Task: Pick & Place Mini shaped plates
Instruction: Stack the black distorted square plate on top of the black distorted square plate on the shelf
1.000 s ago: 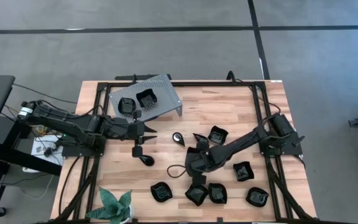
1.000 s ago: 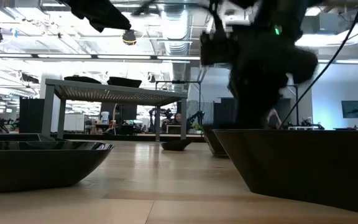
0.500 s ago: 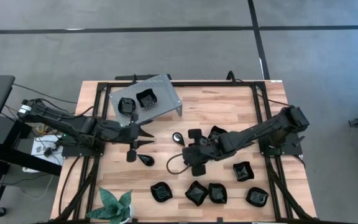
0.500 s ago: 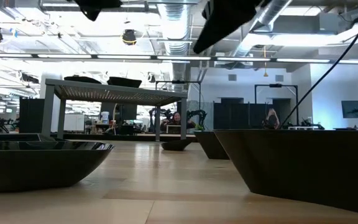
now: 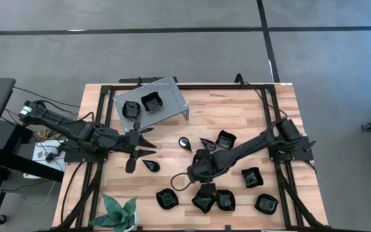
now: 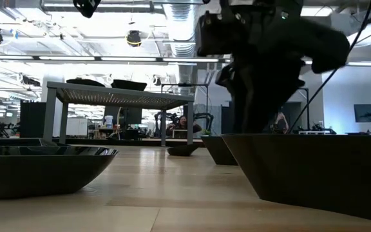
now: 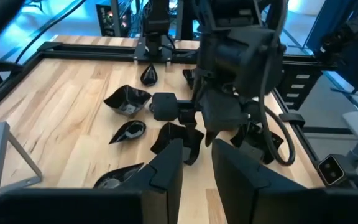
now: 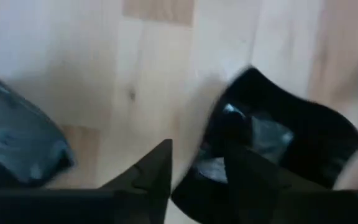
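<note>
**Mini shaped plates spread over a wooden worktop, with two on a grey stand**

Mini shaped plates, small glossy black dishes, lie mostly on the side of the wooden worktop away from the grey perforated stand, which we take as our landmark. Two dishes sit on top of the stand. A teardrop dish and a leaf-shaped dish lie on the worktop a little out from the stand. Farther from it, we see a loose cluster of squarish and roundish dishes reaching toward the worktop's far corner.

We find the right gripper low over that cluster, well apart from the stand. In its wrist view its fingers stand apart with a gap between them, holding nothing, and a squarish dish lies just beyond the tips.

The left gripper hangs just beside the stand, above the worktop. Its fingers show a narrow gap and grip nothing.

A green leafy plant stands at the worktop's edge, well away from the stand.
</note>
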Controlling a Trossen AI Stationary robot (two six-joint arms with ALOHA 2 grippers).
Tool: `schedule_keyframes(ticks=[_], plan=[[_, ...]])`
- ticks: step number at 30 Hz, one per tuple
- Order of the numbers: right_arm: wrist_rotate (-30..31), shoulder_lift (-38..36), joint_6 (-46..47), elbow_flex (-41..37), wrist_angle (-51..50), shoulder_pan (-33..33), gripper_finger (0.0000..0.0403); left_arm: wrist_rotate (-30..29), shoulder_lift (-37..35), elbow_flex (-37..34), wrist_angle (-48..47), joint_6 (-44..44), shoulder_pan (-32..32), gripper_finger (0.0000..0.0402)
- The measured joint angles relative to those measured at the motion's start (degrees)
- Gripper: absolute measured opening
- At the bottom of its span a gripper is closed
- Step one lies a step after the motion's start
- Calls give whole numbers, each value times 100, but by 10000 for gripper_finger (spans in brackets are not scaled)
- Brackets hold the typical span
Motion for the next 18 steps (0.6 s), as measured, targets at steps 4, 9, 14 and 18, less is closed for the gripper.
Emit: schedule_keyframes(ticks=[4, 9, 14, 18], plan=[[-21, 107, 220, -6, 58, -10, 185, 2, 3, 0, 37, 0, -2, 88], [132, 208, 802, -5, 64, -51, 191, 2, 52, 2, 40, 1, -2, 88], [41, 340, 826, -13, 23, -85, 103, 2, 120, 0, 27, 4, -6, 88], [-119, 323, 963, -9, -26, -134, 15, 3, 179, -1, 28, 20, -6, 88]])
